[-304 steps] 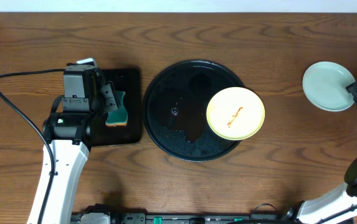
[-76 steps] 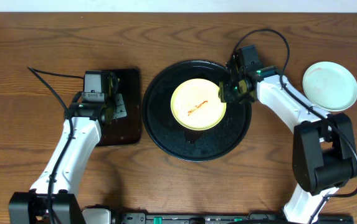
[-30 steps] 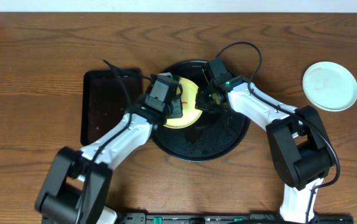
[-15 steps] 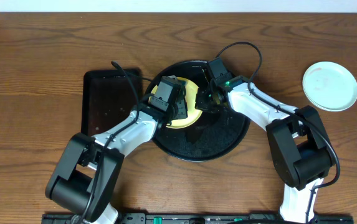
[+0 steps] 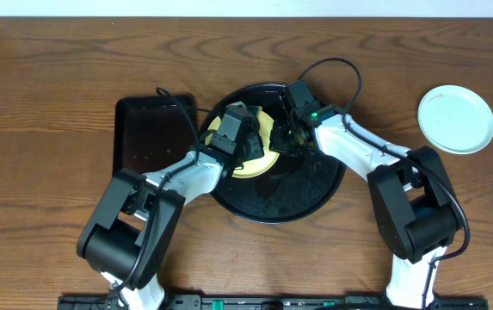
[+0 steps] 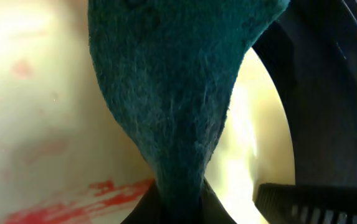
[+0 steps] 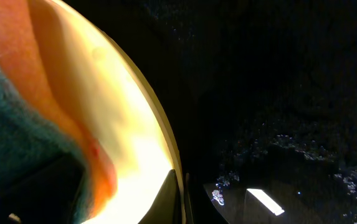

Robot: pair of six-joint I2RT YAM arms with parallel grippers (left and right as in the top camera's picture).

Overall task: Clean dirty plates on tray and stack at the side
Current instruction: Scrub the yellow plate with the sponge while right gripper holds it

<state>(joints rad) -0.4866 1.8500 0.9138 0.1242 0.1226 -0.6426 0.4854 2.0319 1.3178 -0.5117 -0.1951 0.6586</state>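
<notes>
Left arm (image 5: 177, 176) and right arm (image 5: 349, 146) flank the yellow plate (image 5: 261, 162) — open tabletop (image 5: 255, 52) behind tray (image 5: 302, 198).

Overhead view: straight down on the whole table (image 5: 48, 69), tray (image 5: 306, 194) at centre. Left wrist view: very close above the pale yellow plate (image 6: 35, 93), green sponge (image 6: 178, 81) filling the upper centre. Right wrist view: close along that plate's rim, tray at right. All three views share the plate.

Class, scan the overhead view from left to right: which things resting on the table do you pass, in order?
Rectangular black tray → round black tray → pale blue plate.
</notes>
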